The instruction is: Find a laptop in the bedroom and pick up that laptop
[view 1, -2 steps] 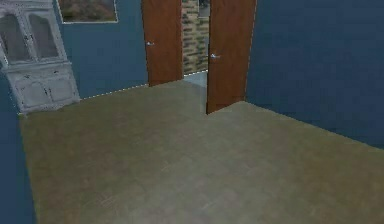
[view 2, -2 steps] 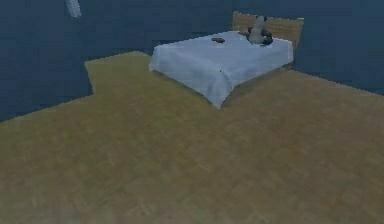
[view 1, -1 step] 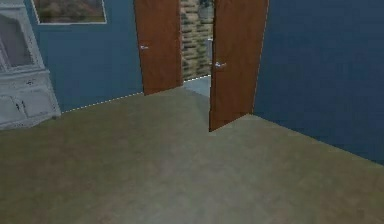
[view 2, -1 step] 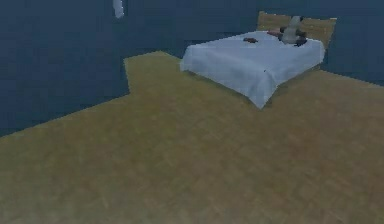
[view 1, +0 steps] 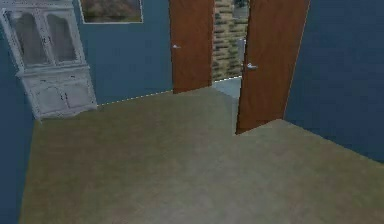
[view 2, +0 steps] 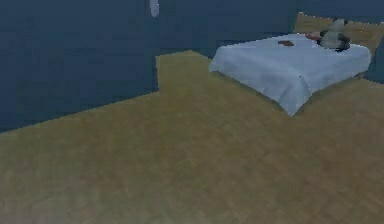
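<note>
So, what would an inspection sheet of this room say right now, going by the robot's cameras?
surface: tan floor; a bed with a pale cover against a wooden headboard.
job's things: a small dark blob lies on the bed, too small to call a laptop.
clutter: a grey and dark lump on the bed near the headboard.
grippers: nothing seen.
cables: nothing seen.
surroundings: blue walls; a white cabinet; a picture on the wall; a left door and a right door, both brown, flank a doorway with a brick wall beyond.
</note>
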